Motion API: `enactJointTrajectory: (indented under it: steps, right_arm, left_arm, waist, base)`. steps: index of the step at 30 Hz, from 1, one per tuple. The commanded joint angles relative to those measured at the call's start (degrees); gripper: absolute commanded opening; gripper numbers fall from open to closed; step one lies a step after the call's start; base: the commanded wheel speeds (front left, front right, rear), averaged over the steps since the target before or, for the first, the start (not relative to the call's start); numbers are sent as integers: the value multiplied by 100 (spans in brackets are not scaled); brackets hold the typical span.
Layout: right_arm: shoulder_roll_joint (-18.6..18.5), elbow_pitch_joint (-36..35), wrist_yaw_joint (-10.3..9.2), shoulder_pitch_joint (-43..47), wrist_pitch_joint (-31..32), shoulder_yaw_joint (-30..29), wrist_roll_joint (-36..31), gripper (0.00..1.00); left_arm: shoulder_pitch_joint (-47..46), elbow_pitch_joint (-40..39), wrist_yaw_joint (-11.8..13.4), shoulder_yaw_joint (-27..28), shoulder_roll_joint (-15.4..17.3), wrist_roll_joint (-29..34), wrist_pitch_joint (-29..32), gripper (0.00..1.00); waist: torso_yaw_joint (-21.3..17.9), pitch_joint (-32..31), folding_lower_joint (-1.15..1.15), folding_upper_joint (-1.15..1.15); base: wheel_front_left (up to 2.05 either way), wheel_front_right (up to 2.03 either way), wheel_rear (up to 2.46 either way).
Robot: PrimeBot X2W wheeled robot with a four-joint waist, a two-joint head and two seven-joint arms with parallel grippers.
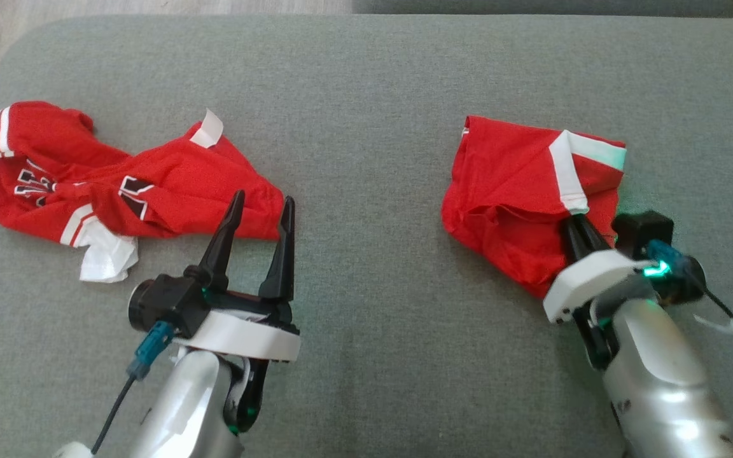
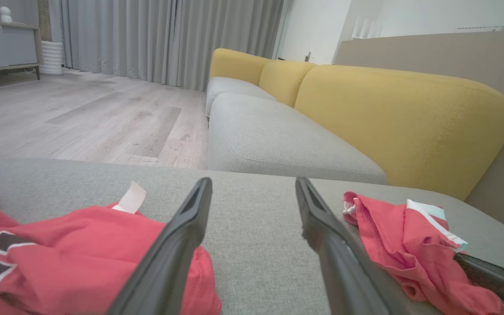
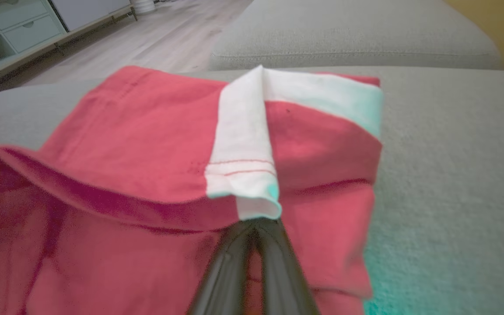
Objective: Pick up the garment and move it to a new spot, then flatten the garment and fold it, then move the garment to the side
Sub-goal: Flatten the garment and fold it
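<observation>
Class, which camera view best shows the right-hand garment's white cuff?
Right wrist view: the white cuff sits large at centre, stitching visible, right gripper shut beneath it. Head view shows it small on the red garment; left wrist view catches its edge.

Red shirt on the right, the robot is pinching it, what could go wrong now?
The right gripper is shut on the shirt only at its edge under the white band, so the pinch might slip when lifted. The open left gripper sits close to the other red jersey and could snag it.
</observation>
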Motion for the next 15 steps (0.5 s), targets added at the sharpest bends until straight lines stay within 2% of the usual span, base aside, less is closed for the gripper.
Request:
enactJointTrajectory:
  steps: [1, 8, 15]
  right_arm:
    - [37, -122, -4, -300, -118, 234, 110, 0]
    - [37, -136, -4, -717, -245, 494, 250, 0]
    - [37, 190, -4, -1310, -117, 580, 64, 0]
  left_arm:
    - [-247, -150, 19, 136, 36, -37, -46, 100]
    - [-266, -162, 68, -19, 36, -160, -46, 100]
    - [-295, -187, 115, -112, 36, -259, -46, 100]
  waist:
    - [17, -15, -1, 0]
    - [202, -22, -1, 0]
    - [489, 139, -1, 0]
  base:
    - [0, 0, 0]
    - [0, 0, 0]
    - [0, 0, 0]
